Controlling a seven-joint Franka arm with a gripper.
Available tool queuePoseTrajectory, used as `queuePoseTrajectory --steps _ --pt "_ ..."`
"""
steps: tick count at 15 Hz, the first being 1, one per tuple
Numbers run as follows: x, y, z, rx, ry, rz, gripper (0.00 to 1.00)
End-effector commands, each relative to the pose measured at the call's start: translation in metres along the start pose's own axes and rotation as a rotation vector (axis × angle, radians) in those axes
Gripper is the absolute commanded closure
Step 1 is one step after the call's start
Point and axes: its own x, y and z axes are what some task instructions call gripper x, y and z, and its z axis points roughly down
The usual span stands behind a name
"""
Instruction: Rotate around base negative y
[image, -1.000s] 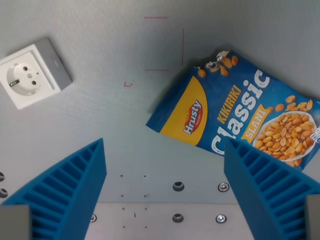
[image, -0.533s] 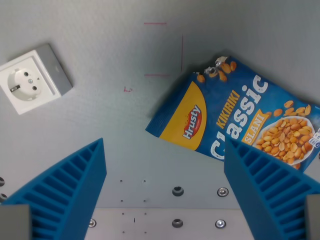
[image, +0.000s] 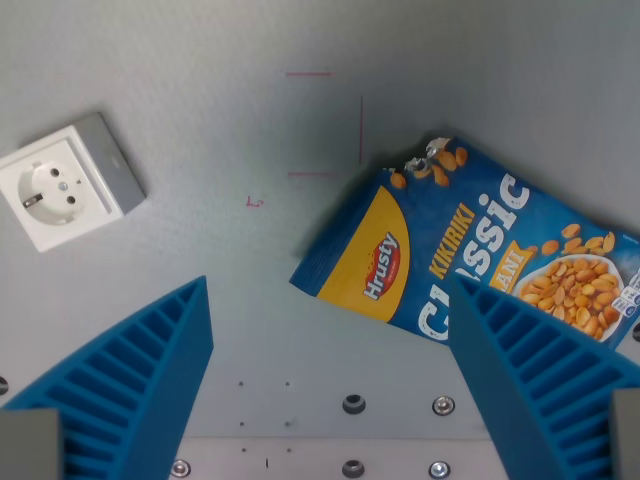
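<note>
A matte grey work surface (image: 200, 120) fills the wrist view. Thin red line marks (image: 330, 125) are drawn on it near the top centre. A paler metal strip with screw heads and small holes (image: 352, 404) runs along the bottom edge.

The gripper (image: 330, 385), fitted with two blue ribbed plastic fingers (image: 130, 375), enters from the bottom corners. The jaws stand wide apart and hold nothing; bare surface shows between them.

A blue foil snack bag printed with peanuts (image: 455, 245) lies flat at the wrist view's right, tilted diagonally. Its torn top corner points towards the red marks. Legible print reads "Hrusty" on a red emblem within a yellow panel, "KIKIRIKI" in yellow, and "Classic" in large white letters. An orange banner below is partly hidden by the right finger. The pictured bowl of peanuts sits near the right edge. The actual contents cannot be seen.

A white square wall socket on a grey backplate (image: 68, 182) lies at the left, well apart from the bag.
</note>
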Motion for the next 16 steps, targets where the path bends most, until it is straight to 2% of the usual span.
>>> queuePoseTrajectory --steps 1,16 --pt "-0.0103 -0.0013 0.0008 -0.007 0.206 0.002 0.00" --pt "-0.0103 -0.0013 0.0008 -0.018 0.406 0.004 0.00"
